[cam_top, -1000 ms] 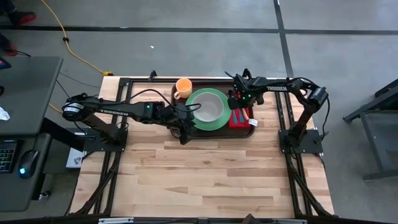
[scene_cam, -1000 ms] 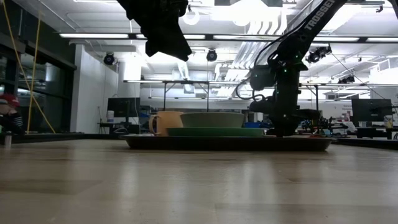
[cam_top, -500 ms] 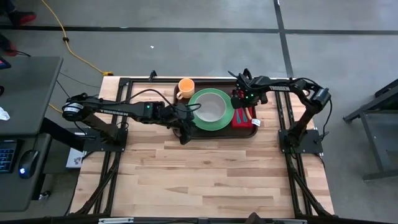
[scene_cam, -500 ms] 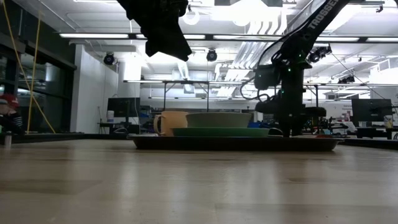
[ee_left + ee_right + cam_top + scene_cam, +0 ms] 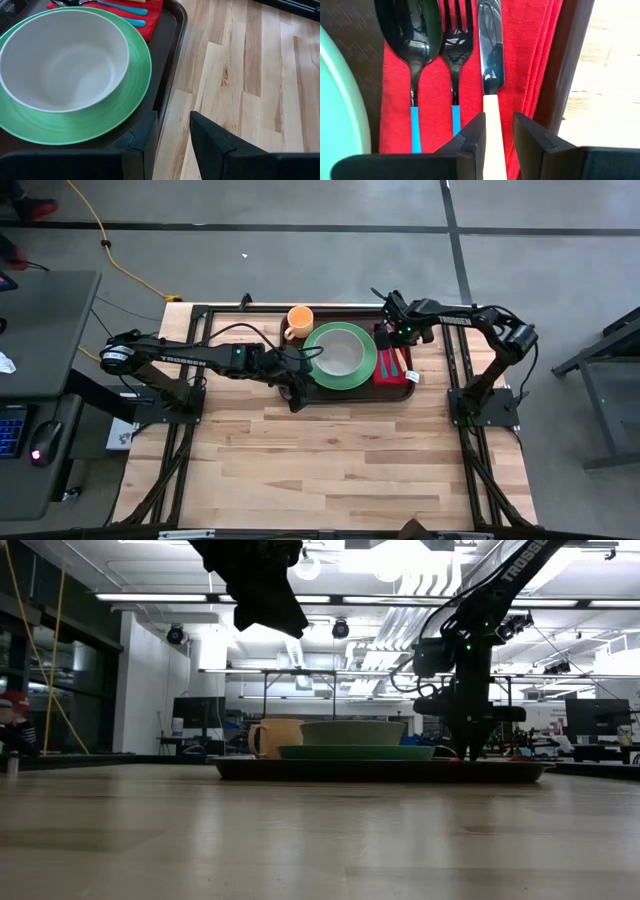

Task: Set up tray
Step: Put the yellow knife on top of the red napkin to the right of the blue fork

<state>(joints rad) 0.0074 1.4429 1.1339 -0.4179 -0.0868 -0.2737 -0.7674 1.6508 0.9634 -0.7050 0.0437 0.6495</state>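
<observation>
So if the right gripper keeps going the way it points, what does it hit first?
Most likely the knife: the right gripper straddles its pale handle above the red napkin. How far above is unclear.

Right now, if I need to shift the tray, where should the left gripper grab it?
Grip the tray by its raised rim on the long near edge, coming from the bare table side. The left gripper already hovers above that thin upright lip, jaws open, clear of the green plate.

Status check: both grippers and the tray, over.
Left gripper open, hovering above tray rim. Right gripper open, straddling knife on red napkin. Nothing in the way.
</observation>
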